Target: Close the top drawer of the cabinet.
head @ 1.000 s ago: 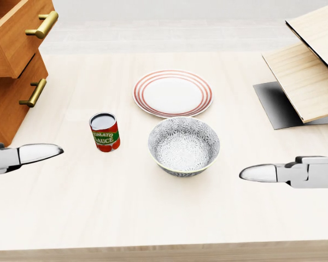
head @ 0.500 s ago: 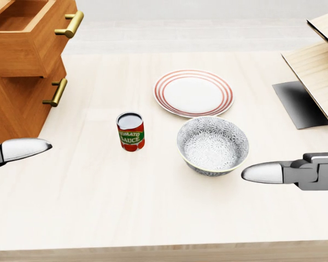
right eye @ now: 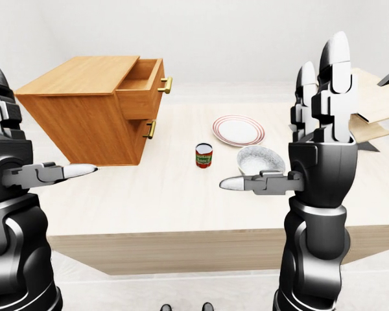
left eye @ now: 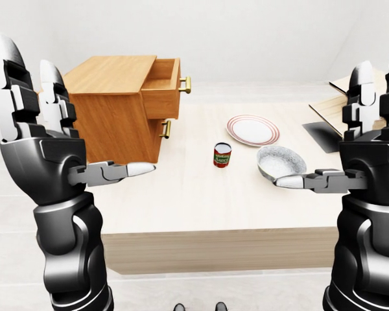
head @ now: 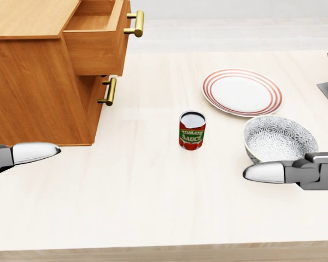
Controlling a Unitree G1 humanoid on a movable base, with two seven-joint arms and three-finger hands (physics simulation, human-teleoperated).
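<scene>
matt wooden cabinet [head: 38, 82] with shiny brass handles [head: 134, 23], pale smooth wooden table [head: 153, 185], glossy plate [head: 242, 91].

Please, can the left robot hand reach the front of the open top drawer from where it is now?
Probably yes. The left robot hand is open and empty, below-left of the drawer; nothing lies between. The can stands well to the right.

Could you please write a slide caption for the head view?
Top drawer open; can, plate, bowl on table; both hands open, empty.
</scene>
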